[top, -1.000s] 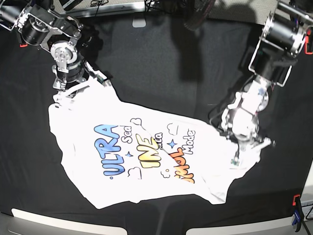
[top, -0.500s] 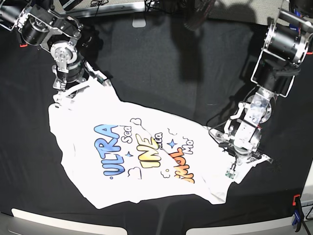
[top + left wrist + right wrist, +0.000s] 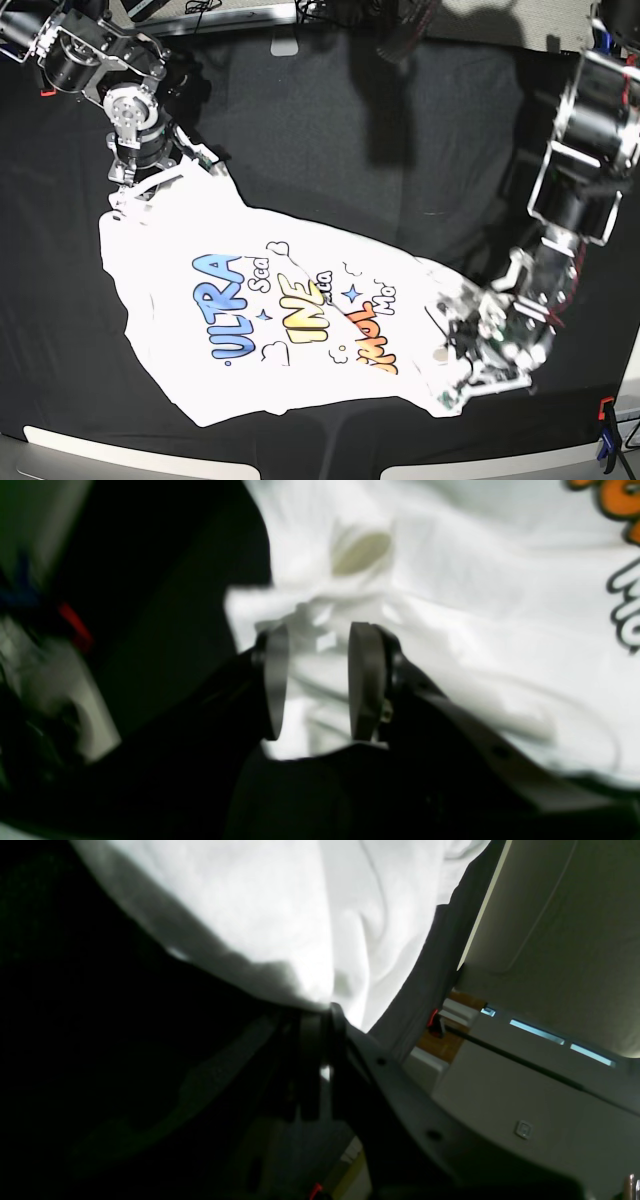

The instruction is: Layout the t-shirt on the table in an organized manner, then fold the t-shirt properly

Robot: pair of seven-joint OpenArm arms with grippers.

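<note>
Now | t-shirt [image 3: 250, 310] lies print-up, rumpled, on black counter [image 3: 400, 150] | right fingers [image 3: 315, 1040] clenched on its white edge | left fingers [image 3: 367, 680] parted, moving above bunched cloth at its edge

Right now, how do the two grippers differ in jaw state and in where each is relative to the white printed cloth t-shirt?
The left gripper has its jaws apart, bunched fabric showing between them; the right gripper has its jaws pressed together on a pinch of cloth.

The left gripper moves above the edge of the white printed cloth t-shirt on the base view's right, beside the orange lettering; the right gripper holds the far corner on that view's left.

Only the right gripper meets the shirt, at an edge over the black-draped table; the left is above the cloth.
</note>
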